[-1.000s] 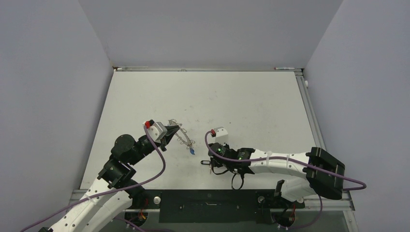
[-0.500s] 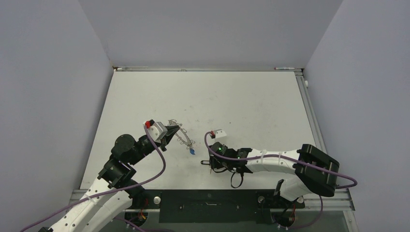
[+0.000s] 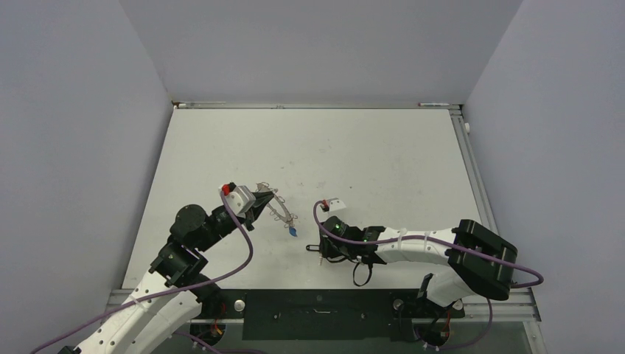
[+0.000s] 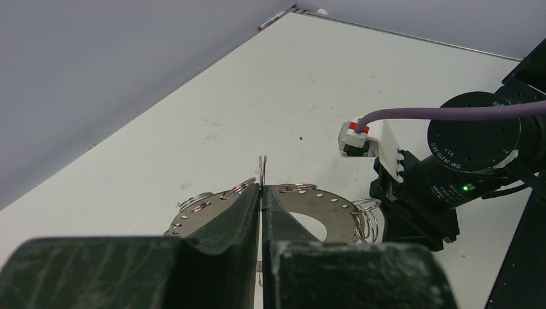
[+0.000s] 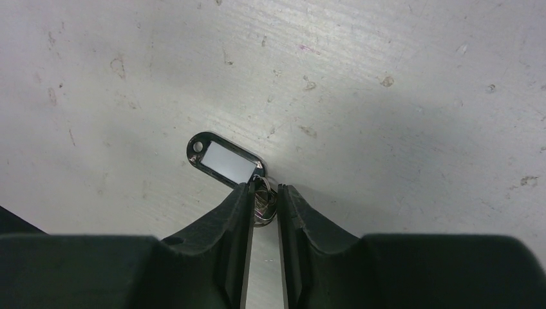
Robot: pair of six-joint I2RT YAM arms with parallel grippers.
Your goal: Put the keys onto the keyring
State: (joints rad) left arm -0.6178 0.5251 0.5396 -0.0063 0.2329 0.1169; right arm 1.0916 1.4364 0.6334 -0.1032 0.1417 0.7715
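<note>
The keyring, a flat grey ring rimmed with thin wire loops and carrying a small blue tag, is held well above the table. My left gripper is shut on its near edge; in the left wrist view the jaws pinch the plate beside an upright loop. The key lies flat on the table, its black-rimmed head pointing away from my right gripper. That gripper's narrow jaws are closing around the small wire ring at the key's end. In the top view the key is a tiny dark speck at the right gripper.
The right arm's wrist sits close to the keyring's right side. Grey walls enclose the table on the left, back and right. The white tabletop stretches behind both grippers.
The right arm's rear link swung left and its wrist shifted slightly over the key. The left gripper and keyring have not moved.
</note>
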